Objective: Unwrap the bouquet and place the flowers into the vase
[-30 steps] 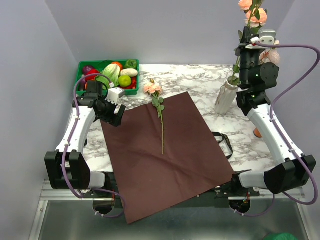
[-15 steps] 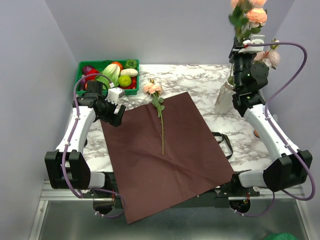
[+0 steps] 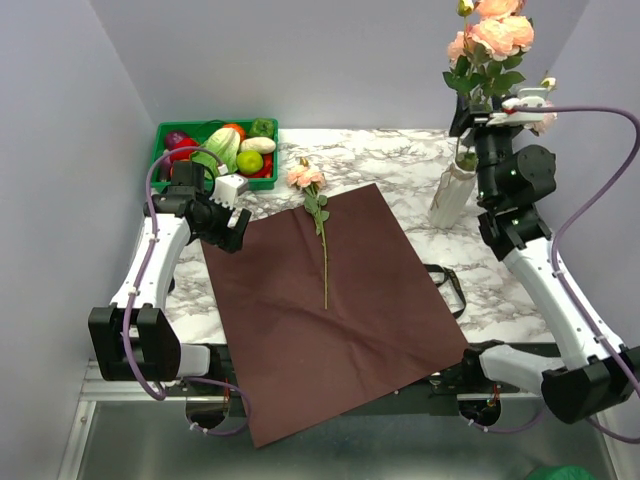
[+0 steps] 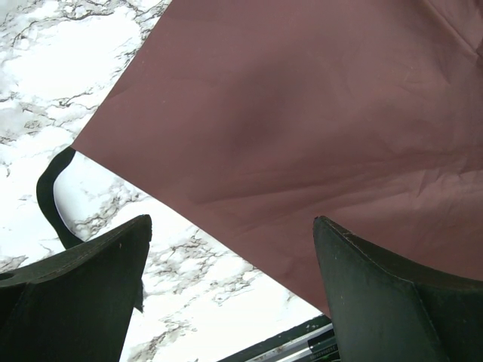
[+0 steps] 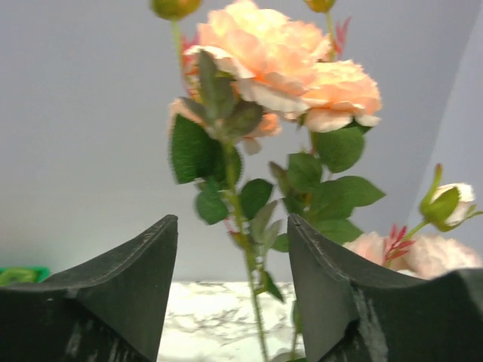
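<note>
The right gripper (image 5: 230, 220) is hanging spread open above the vase (image 3: 452, 195), by its flowers (image 3: 495, 35). Far left of the vase, the left gripper (image 4: 232, 220) is gaping wide.

A white table (image 3: 400, 150) with grey marble veining carries everything. A large dark red paper sheet (image 3: 330, 320) lies flat across its middle, turned at an angle, with its near corner hanging past the table's front edge. One rose (image 3: 322, 235) lies on the sheet, its stem along the paper and its pink bloom reaching past the sheet's far edge onto the marble. A green tray (image 3: 165, 135) of vegetables sits in the far left corner. A pale vase (image 3: 452, 195) stands upright at the far right. A black ribbon (image 3: 450, 285) lies on the marble just beside the sheet's right edge.
</note>
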`<state>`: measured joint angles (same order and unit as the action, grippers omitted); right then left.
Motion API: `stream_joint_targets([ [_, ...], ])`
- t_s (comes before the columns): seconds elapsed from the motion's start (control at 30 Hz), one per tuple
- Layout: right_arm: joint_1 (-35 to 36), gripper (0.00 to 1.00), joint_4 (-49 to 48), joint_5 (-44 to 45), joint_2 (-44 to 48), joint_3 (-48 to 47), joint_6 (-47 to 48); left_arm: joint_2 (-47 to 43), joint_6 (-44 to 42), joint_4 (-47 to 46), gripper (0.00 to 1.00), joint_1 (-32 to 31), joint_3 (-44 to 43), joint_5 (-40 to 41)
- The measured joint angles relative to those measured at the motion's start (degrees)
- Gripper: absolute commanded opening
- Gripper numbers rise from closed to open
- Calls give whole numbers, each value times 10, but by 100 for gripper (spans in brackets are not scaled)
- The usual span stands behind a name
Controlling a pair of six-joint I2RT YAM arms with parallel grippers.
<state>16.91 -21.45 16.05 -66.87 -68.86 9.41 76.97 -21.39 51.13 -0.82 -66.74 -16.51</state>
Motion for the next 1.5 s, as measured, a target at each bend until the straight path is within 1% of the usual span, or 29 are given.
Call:
stream_joint_targets([
  [0.07, 26, 78, 15, -6, 17, 9, -8, -2, 0, 0, 97, 0, 0, 0],
  [0.2, 93, 87, 47, -2, 5, 11, -15, -2, 2, 0, 99, 0, 0, 0],
  [0.23, 115, 100, 54, 2, -8, 10, -15, -3, 5, 0, 99, 0, 0, 0],
  [0.27, 137, 100, 63, 7, -27, 9, -15, -3, 6, -1, 99, 0, 0, 0],
  [0.37, 189, 100, 99, 19, -92, 0, -26, -15, 11, -3, 99, 0, 0, 5],
  [0.43, 212, 100, 134, 12, -135, -8, -50, -25, 13, -6, 99, 0, 0, 8],
  [0.53, 224, 100, 167, -45, -172, -9, -98, -37, 16, -11, 99, 0, 0, 13],
  [0.63, 224, 100, 165, -99, -194, -9, -148, -40, 23, -21, 99, 0, 0, 19],
  [0.67, 224, 100, 169, -113, -207, -17, -165, -40, 25, -23, 99, 0, 0, 21],
  [0.7, 224, 100, 193, -116, -231, -42, -180, -40, 29, -25, 99, 4, 0, 21],
  [0.77, 226, 100, 250, -104, -314, -136, -210, -40, 36, -33, 99, 10, 0, 26],
  [0.83, 235, 100, 313, -60, -405, -234, -233, -40, 42, -42, 99, 15, 1, 29],
  [0.87, 237, 100, 340, -38, -442, -265, -248, -40, 44, -45, 99, 17, 1, 31],
  [0.93, 246, 100, 389, 0, -491, -287, -269, -40, 48, -52, 99, 19, 2, 33],
  [1.0, 257, 100, 441, 27, -524, -286, -294, -40, 50, -56, 99, 20, 3, 34],
  [1.07, 265, 99, 473, 35, -543, -283, -312, -40, 50, -61, 99, 20, 6, 35],
  [1.13, 269, 93, 489, 36, -548, -277, -326, -40, 50, -64, 99, 21, 9, 35],
  [1.2, 273, 90, 489, 36, -548, -275, -332, -40, 50, -65, 99, 23, 12, 36],
  [1.33, 273, 78, 478, 34, -548, -274, -334, -40, 49, -71, 99, 23, 19, 37],
  [1.5, 272, 77, 482, 35, -573, -303, -334, -40, 47, -73, 99, 23, 26, 41],
])
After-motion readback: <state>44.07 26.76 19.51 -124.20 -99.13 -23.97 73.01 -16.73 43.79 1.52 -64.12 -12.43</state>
